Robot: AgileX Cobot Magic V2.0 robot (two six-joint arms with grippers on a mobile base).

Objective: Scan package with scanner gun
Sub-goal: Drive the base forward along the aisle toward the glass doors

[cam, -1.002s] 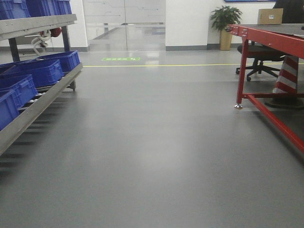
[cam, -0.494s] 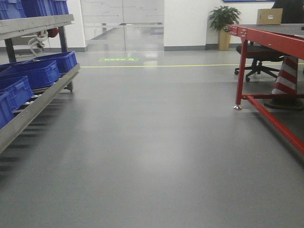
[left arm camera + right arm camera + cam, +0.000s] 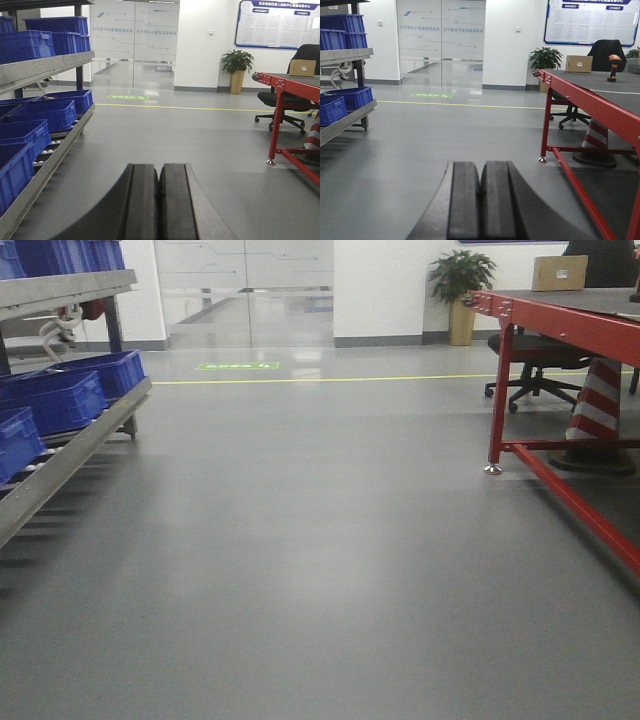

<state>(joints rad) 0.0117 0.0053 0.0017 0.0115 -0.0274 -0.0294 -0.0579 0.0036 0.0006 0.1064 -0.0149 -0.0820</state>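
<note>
Base swung right toward the red table (image 3: 560, 328) at 2 o'clock, package (image 3: 579, 63) and scanner gun (image 3: 613, 66) on it well apart from left gripper (image 3: 159, 172) and right gripper (image 3: 481, 170), both pinched closed, empty.

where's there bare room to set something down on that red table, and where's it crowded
The red table is bare along its near stretch, back to the scanner gun and the package at the far end. The floor between it and the rack of blue bins is open. Crowded: around the table's legs, a striped cone and an office chair.
</note>
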